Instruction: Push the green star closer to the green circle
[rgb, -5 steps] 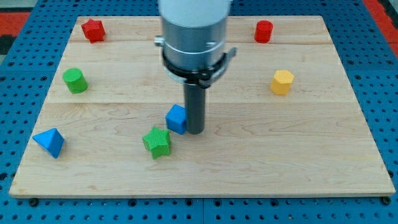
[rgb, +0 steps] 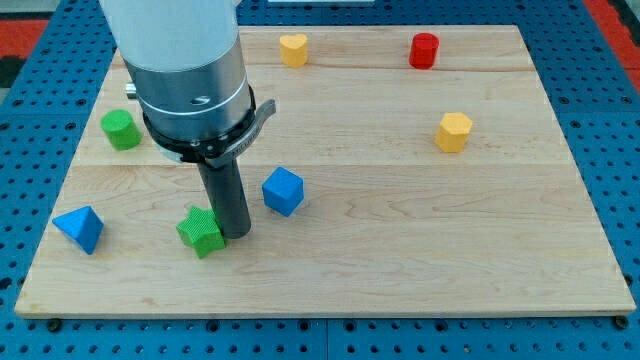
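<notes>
The green star (rgb: 201, 231) lies on the wooden board near the view's bottom left. My tip (rgb: 236, 235) stands right against the star's right side. The green circle (rgb: 120, 130) sits at the view's left edge of the board, up and to the left of the star, about a hand's width away. The arm's grey body hides the board's top left part.
A blue cube (rgb: 283, 191) lies just right of the rod. A blue triangle (rgb: 79, 228) sits at the view's bottom left. A yellow heart (rgb: 293, 48) and a red cylinder (rgb: 424, 50) are along the top, a yellow hexagon (rgb: 453, 131) at the right.
The arm has moved to the view's left. My tip went from beside the blue cube to the green star's right side, and the star has slid left. The yellow heart now shows; the red star is hidden.
</notes>
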